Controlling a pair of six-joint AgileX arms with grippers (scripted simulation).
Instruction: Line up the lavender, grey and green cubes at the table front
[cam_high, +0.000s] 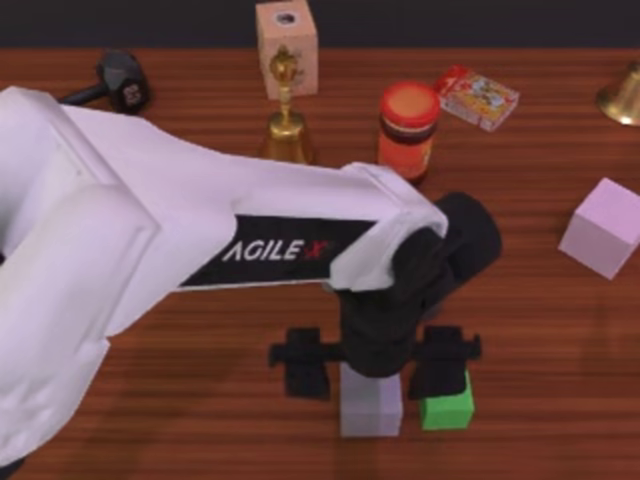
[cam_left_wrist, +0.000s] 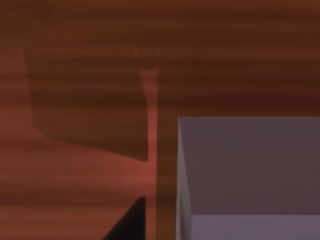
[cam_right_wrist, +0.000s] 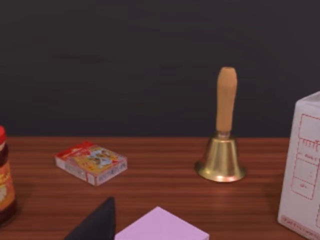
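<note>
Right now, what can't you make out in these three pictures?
- Grey cube: top view, its far part is under the left claw.
- Green cube: top view, partly behind a claw finger.
- Right claw: top view doesn't show it; only a dark tip in its wrist view.
- Lavender cube: right wrist view, cut off by the edge.

A rendered simulation tabletop: flat dark backdrop, striped wooden table (cam_high: 560, 330), scattered props like a bell (cam_right_wrist: 221, 159).

Between the left gripper's (cam_high: 373, 362) spread fingers (cam_high: 305, 365), the wrist hid the grey cube's (cam_high: 371, 405) rear part, and one finger covered the green cube's (cam_high: 447, 408) back edge. The wrist views cropped the lavender cube (cam_right_wrist: 162, 227) and jar (cam_right_wrist: 5, 175) at their edges. The right gripper was out of sight.
</note>
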